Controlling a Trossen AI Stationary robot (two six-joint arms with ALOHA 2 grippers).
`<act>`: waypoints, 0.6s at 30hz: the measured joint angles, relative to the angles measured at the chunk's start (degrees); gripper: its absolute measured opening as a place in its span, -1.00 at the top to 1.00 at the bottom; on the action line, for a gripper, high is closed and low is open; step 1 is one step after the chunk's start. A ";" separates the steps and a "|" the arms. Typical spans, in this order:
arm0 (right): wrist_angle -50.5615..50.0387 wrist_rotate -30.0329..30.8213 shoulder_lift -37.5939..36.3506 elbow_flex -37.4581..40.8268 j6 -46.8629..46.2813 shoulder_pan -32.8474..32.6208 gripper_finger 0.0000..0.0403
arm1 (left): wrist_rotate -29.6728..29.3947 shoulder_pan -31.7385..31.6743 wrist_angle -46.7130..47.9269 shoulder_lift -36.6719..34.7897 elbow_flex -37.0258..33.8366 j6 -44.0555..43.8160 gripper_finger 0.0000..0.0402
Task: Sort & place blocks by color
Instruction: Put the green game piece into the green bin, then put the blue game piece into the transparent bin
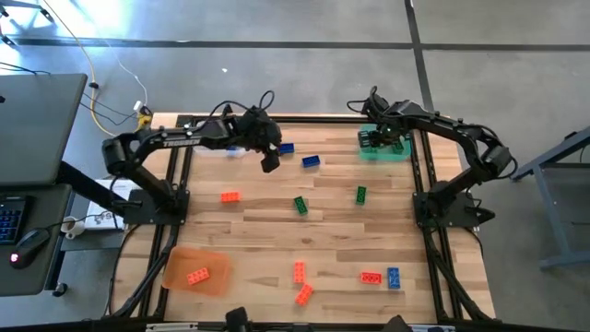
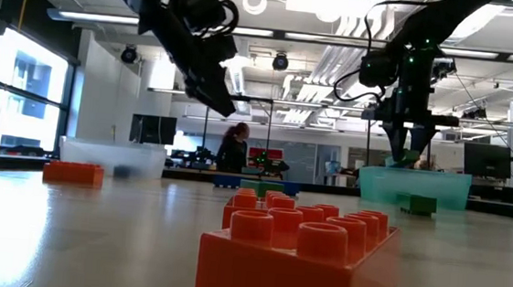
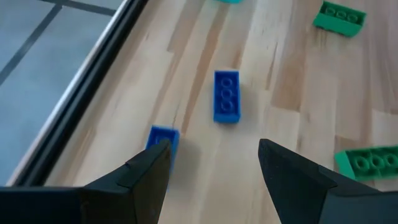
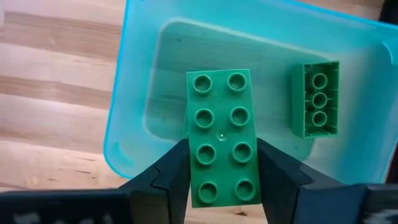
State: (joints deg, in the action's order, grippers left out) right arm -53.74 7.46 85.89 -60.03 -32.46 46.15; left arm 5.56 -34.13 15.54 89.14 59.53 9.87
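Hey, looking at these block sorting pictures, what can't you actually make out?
- Left wrist view: one blue block is partly hidden behind the left hand.
- High view: the green tray contents are covered by the right hand.
- Low view: the clear tray contents are blurred, and the near orange block is cut off by the bottom edge.

The wooden table (image 1: 277,231) carries scattered blocks: blue ones (image 1: 312,161) near the far edge, green ones (image 1: 300,206) around the middle, orange-red ones (image 1: 300,271) toward the near edge. A green tray (image 1: 383,151) sits at the far right corner. An orange tray (image 1: 195,270) lies at the near left corner.
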 joint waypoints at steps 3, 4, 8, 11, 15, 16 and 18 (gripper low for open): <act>-0.02 0.00 0.00 0.00 0.97 0.00 0.20 | -0.02 -0.76 0.40 3.15 3.11 1.31 -0.13; -0.02 0.00 0.01 0.00 1.01 0.00 0.16 | -0.03 -1.04 0.89 4.14 4.20 1.54 -0.13; -0.04 0.00 0.00 0.00 1.02 0.00 0.03 | 1.25 -2.54 3.21 7.45 8.34 3.27 -0.13; -0.02 0.02 0.00 0.00 1.02 0.00 -0.05 | 2.58 -3.77 6.28 9.87 11.70 3.33 -0.13; 0.32 0.02 0.00 0.00 1.03 0.00 -0.09 | 2.59 -5.19 10.35 13.16 15.54 3.83 -0.13; 0.60 0.02 0.00 0.00 1.03 0.00 -0.09 | 2.58 -5.55 11.42 13.99 16.35 3.85 -0.13; 1.08 -0.06 0.00 0.00 1.02 0.00 -0.09 | 2.59 -6.11 13.14 15.55 17.82 3.81 -0.13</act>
State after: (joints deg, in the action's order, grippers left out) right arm -52.65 7.41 85.89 -60.03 -31.44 46.15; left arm 8.16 -40.24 28.68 104.69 77.35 13.68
